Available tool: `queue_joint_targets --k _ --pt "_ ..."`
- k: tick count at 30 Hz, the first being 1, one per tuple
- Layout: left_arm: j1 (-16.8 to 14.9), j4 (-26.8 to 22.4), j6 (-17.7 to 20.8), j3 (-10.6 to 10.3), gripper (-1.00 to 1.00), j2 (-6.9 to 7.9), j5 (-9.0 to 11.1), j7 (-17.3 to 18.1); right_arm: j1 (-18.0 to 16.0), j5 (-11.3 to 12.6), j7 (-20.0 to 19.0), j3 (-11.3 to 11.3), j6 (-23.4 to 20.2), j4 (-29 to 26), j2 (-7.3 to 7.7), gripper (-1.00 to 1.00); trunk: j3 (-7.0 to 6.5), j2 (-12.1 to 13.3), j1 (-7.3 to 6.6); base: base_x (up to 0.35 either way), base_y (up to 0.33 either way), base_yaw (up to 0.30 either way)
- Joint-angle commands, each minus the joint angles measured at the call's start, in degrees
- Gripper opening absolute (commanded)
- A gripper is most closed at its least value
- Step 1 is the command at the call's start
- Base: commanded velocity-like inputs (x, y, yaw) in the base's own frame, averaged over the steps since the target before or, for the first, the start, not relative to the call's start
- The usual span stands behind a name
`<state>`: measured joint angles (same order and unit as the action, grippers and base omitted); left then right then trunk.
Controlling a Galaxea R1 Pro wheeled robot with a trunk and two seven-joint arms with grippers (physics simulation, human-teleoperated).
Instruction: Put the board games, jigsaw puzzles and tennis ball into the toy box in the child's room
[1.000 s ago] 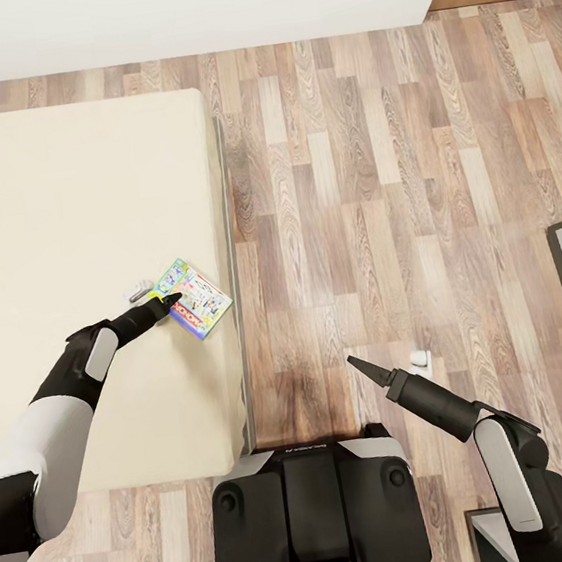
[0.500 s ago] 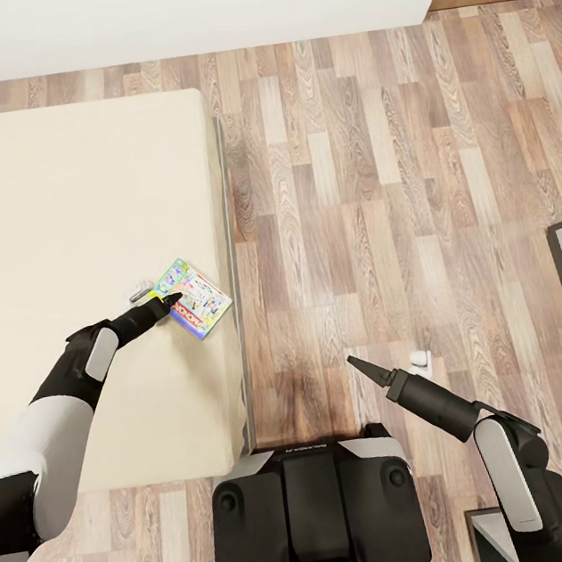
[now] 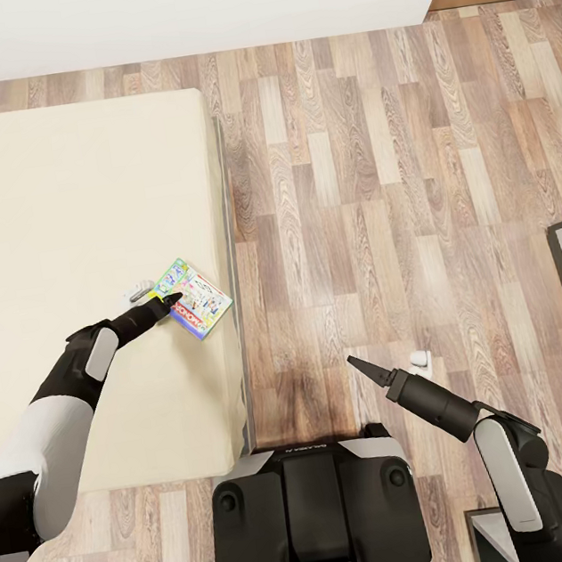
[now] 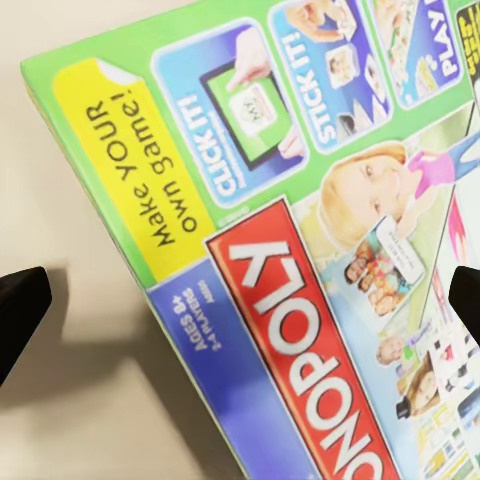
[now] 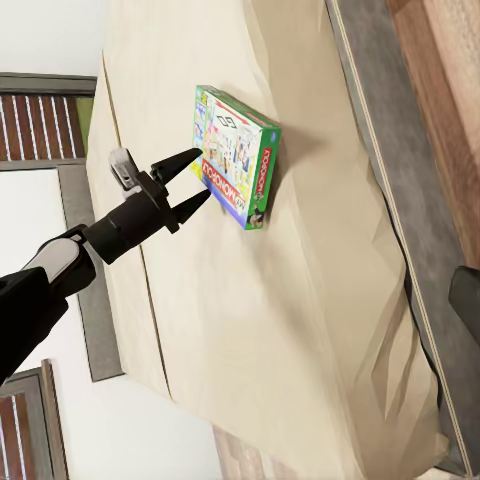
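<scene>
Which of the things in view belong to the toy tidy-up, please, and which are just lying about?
Part of the job:
- board game, lying on the bed near its edge
- left gripper, fingers open at the box's corner

Just lying about:
- small white object on the bed beside the game
- small white object on the wood floor
- right gripper, over the floor

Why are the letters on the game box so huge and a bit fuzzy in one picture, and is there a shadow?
Left wrist view: the camera sits very close, so the game box looks huge and its print soft, with a grey shadow on the bed beside it. Right wrist view: the box casts a faint shadow. Head view: even light, and the floor looks sharp.
</scene>
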<state>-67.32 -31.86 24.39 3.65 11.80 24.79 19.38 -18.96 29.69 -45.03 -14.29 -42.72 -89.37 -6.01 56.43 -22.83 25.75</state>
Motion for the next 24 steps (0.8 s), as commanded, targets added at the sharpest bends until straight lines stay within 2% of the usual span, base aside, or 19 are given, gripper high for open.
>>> queue_joint_targets --k 1,20,24 --pt "-0.01 -0.02 0.49 0.21 1.00 -0.02 0.34 0.12 -0.03 0.10 -0.14 -0.12 -0.34 -0.01 -0.05 1.00 0.05 -0.09 0.03 0.000 0.000 0.000" --pt "0.00 -0.01 0.57 0.21 1.00 -0.02 0.43 0.19 -0.03 0.10 -0.14 -0.12 -0.34 -0.01 -0.05 1.00 0.05 -0.09 0.03 0.000 0.000 0.000" --pt "0.00 -0.02 0.57 0.21 1.00 -0.02 0.43 1.18 -0.03 0.09 -0.14 -0.12 -0.34 -0.01 -0.05 1.00 0.05 -0.09 0.03 0.000 0.000 0.000"
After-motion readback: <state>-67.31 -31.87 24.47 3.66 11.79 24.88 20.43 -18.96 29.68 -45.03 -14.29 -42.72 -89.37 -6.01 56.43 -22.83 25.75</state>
